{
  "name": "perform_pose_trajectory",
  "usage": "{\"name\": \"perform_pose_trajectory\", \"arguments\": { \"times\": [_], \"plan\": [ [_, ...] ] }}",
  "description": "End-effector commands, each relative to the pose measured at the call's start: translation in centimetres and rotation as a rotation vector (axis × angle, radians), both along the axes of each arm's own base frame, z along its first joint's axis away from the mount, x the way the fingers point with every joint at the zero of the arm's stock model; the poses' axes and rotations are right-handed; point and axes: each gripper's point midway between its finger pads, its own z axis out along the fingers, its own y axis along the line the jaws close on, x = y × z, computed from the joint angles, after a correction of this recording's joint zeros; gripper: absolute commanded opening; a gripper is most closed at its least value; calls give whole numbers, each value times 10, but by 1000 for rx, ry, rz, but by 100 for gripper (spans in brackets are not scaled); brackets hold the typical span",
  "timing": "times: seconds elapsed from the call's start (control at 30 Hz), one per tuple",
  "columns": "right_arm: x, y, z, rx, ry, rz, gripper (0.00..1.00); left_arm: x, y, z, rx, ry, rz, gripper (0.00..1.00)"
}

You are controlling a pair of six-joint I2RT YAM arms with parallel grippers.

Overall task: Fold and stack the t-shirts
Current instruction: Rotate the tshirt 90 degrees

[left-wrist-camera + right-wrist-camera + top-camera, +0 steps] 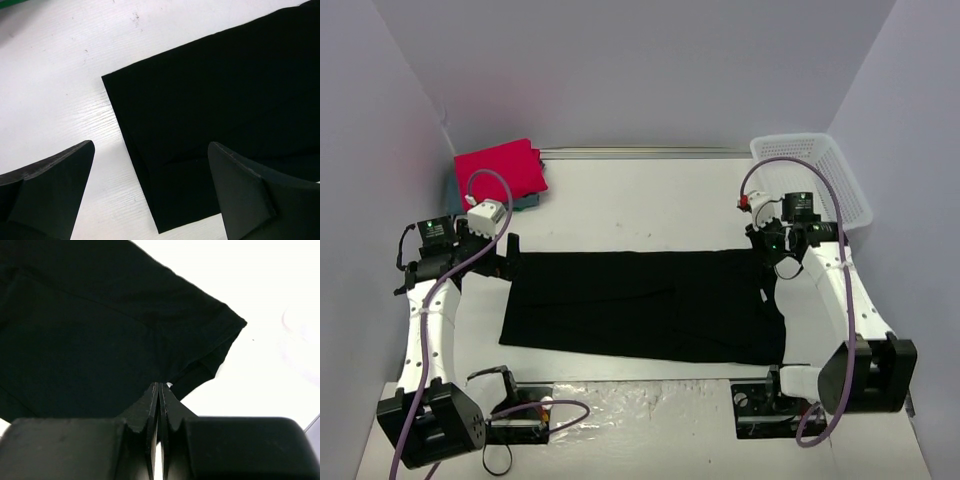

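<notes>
The black t-shirt (645, 305) lies flat across the middle of the desk (640, 205), folded into a long band that runs from near the left edge to near the right edge. The red-pink t-shirt (500, 170) sits folded at the far left corner on top of the teal-blue t-shirt (527, 203), of which only a sliver shows.

The left end effector (151, 145) is spread wide over the black shirt's far left corner. One finger (55, 185) is above bare desk and the other above the cloth.

The right end effector (159, 386) has its fingers pressed together at the shirt's right end, beside the collar. I cannot tell whether any cloth is nipped between them.

A white mesh basket (840, 185) stands at the far right corner.
</notes>
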Motion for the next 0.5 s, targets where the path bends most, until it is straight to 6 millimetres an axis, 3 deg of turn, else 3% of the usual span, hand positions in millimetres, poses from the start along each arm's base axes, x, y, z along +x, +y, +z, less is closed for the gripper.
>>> {"name": "perform_pose_trajectory", "arguments": {
  "times": [0.0,0.17,0.4,0.47],
  "plan": [
    [-3,-8,-10,-71,122,67,0,2,2,8,14,-34,-14,99],
    [-22,-16,-24,-128,256,112,0,2,3,3,16,-2,-13,97],
    [-69,-33,-57,-217,537,225,0,5,14,17,66,-56,46,96],
    [-74,-35,-63,-229,578,240,0,5,17,18,79,-65,56,95]
  ]
}}
